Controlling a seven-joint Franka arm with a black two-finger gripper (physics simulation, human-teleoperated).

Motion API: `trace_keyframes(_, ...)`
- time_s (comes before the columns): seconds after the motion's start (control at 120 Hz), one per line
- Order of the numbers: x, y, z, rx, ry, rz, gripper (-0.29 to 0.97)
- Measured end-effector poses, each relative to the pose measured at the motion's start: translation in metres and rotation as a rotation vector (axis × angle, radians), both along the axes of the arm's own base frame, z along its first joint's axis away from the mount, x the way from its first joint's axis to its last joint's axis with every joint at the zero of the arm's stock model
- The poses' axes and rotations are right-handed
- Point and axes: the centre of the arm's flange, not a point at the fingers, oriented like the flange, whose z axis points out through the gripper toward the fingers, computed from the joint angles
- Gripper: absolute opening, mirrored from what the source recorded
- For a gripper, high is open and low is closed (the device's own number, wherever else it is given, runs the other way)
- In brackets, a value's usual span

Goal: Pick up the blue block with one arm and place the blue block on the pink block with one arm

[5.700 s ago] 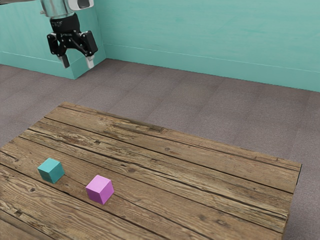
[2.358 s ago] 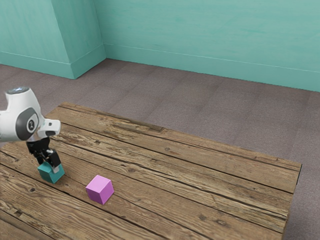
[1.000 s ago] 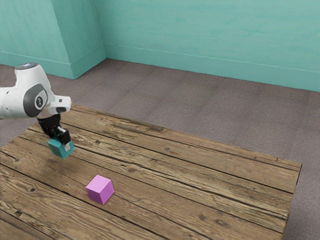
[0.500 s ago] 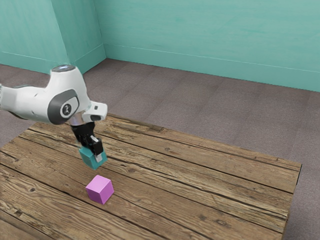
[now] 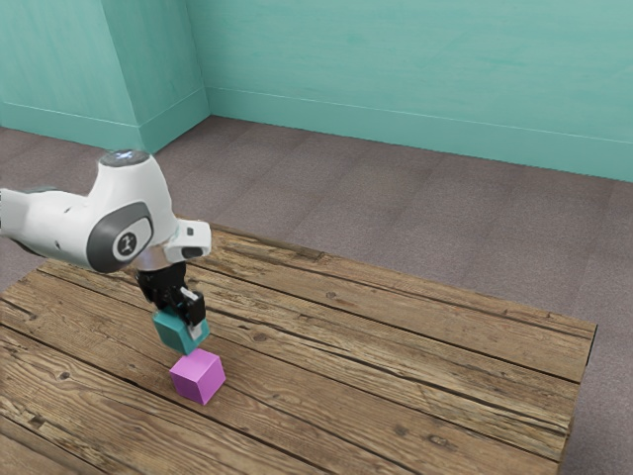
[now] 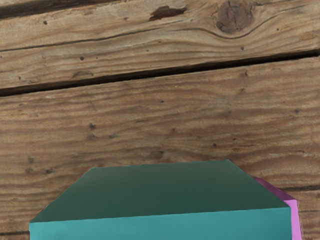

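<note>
My black gripper (image 5: 179,319) is shut on the blue block (image 5: 180,332), a small teal cube held tilted just above the pink block (image 5: 197,375). The pink cube rests on the wooden table (image 5: 396,336) near its front left area. The blue block's lower corner hangs close to the pink block's top; I cannot tell if they touch. In the wrist view the blue block (image 6: 160,200) looms large under my hand, with a sliver of the pink block (image 6: 290,210) peeking out beside it.
The plank table's right edge (image 5: 584,396) drops to a grey carpeted floor. Teal walls (image 5: 415,59) stand far behind. My white arm (image 5: 89,223) reaches in over the table's left part.
Since the earliest frame my gripper came down, closed on the blue block and lifted it. In the last second it lowered the block over the pink block.
</note>
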Motion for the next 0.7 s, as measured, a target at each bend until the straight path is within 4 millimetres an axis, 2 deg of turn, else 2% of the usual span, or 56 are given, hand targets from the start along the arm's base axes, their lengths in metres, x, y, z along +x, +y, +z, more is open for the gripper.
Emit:
trace_keyframes(0.1,-0.002,-0.019,-0.002,0.003,-0.001,-0.006,0.35)
trace_keyframes(0.233,-0.006,-0.029,-0.005,0.006,-0.001,0.013,0.35)
trace_keyframes(0.433,-0.014,-0.038,-0.009,0.009,-0.002,0.043,0.35)
trace_keyframes(0.7,-0.023,-0.039,-0.009,0.020,-0.005,0.082,0.36)
